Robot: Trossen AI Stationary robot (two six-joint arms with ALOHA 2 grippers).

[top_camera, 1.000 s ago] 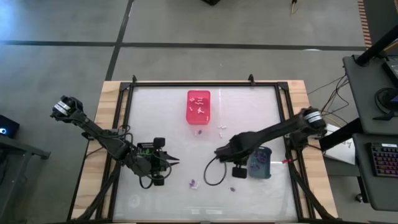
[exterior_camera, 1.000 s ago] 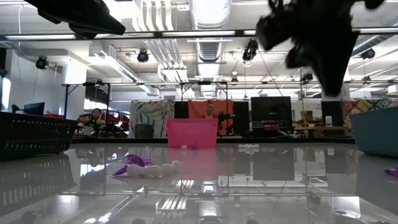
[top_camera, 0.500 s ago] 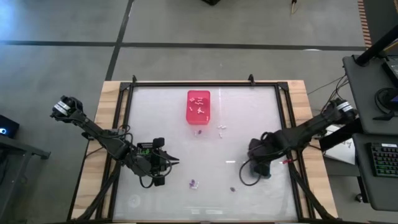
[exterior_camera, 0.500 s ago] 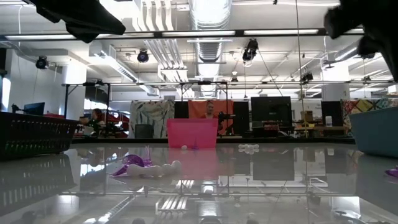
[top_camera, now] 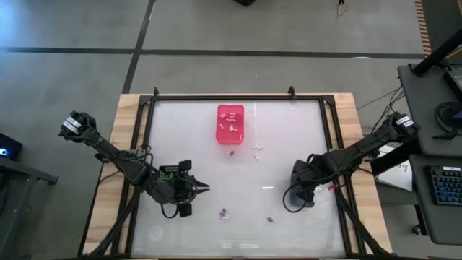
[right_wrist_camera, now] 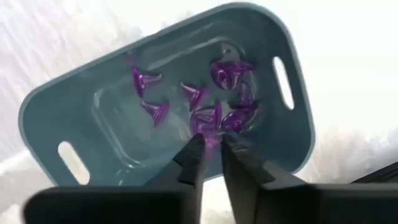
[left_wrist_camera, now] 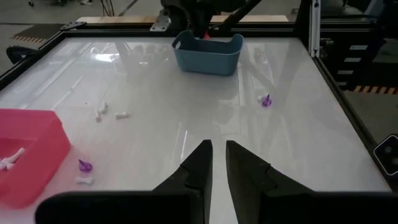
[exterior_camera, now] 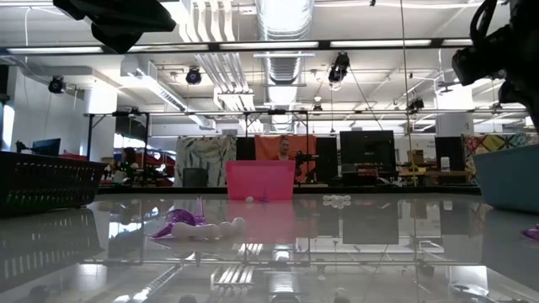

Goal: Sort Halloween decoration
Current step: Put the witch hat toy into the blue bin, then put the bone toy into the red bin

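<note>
High view: nearest the front edge, one purple-and-white cluster [top_camera: 225,213] and, to its right, one small purple piece [top_camera: 271,219], both loose on the table [top_camera: 216,173]. Mid-table left, left gripper [top_camera: 205,188] parked, fingers a slit apart, holding nothing. Mid-table right, right gripper [right_wrist_camera: 211,144] over the grey-blue bin [right_wrist_camera: 74,112], fingertips narrowly parted just above about seven purple pieces [right_wrist_camera: 194,94] inside. Judged step: dropping a purple piece off. Next likely needed: lifting clear, then reaching left and near for a loose purple one. Farther back, one purple piece [top_camera: 231,153], four white pieces [top_camera: 257,150], then one pink bin [top_camera: 230,133] with roughly four white ones.
</note>
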